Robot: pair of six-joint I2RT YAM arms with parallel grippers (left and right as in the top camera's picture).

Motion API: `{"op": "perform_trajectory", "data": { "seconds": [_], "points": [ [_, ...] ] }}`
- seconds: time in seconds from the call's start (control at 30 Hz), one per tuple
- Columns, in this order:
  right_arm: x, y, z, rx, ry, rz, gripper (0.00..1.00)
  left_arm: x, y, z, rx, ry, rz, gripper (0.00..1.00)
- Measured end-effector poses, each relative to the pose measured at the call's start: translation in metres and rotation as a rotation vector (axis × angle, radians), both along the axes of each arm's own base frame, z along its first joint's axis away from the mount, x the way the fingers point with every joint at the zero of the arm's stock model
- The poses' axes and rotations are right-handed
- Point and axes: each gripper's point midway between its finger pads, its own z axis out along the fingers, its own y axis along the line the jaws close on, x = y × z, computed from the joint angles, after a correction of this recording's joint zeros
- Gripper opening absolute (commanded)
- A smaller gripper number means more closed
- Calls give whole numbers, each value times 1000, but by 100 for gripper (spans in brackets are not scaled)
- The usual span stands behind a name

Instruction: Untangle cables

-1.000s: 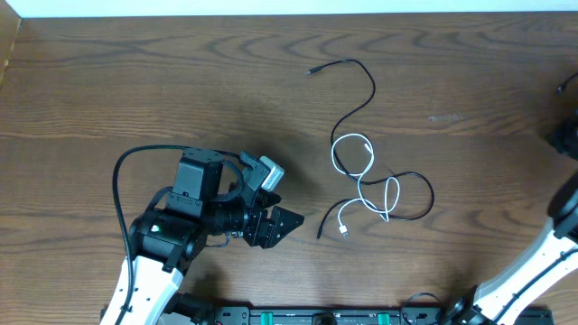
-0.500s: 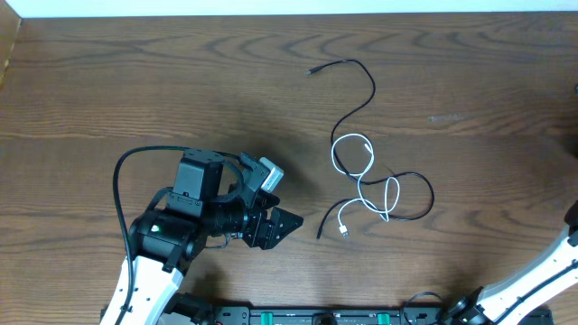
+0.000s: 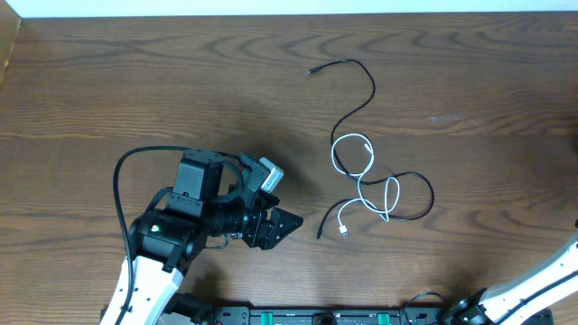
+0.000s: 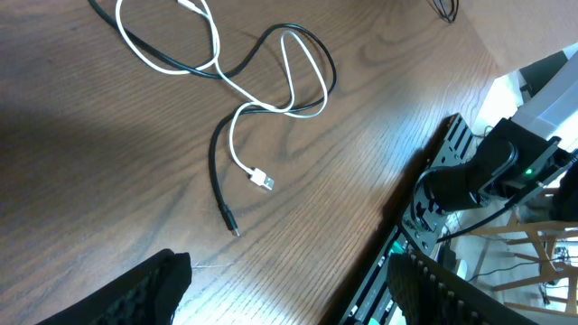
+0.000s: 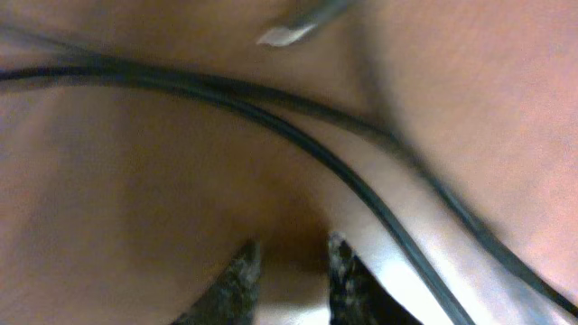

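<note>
The brown wooden table [image 3: 135,90] gives open room from nine to twelve o'clock. My right arm [image 3: 542,275] has drawn back to four o'clock, leaving the thin black cord [image 3: 370,90] and thin white cord [image 3: 361,144] still crossed at three. Wide and empty hangs my left pincer [image 4: 289,266]; my right pincer [image 5: 293,266] is too blurred to judge.

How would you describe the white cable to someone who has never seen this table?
On the wooden table, look right of centre, where thin cords lie in a loose tangle. The white cable curls through it in loops and ends in a flat silver plug on the side nearer the arms. It is the only white cord there; the black cord it crosses is dark throughout.
</note>
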Motion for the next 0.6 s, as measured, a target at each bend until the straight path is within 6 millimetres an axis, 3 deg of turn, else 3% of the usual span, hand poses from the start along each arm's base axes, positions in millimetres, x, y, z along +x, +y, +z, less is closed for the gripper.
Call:
{"op": "perform_trajectory", "data": {
  "seconds": [0.07,0.2,0.4,0.5,0.6],
  "points": [
    [20,16,4,63,-78,62,99,0,0,0,0,0,0,75],
    [62,64,14,168,-187,215,99,0,0,0,0,0,0,75],
    [107,142,19,235,-211,396,99,0,0,0,0,0,0,75],
    [119,189,22,255,-182,482,99,0,0,0,0,0,0,75],
    [116,217,23,252,-125,519,99,0,0,0,0,-1,-1,75]
  ]
}}
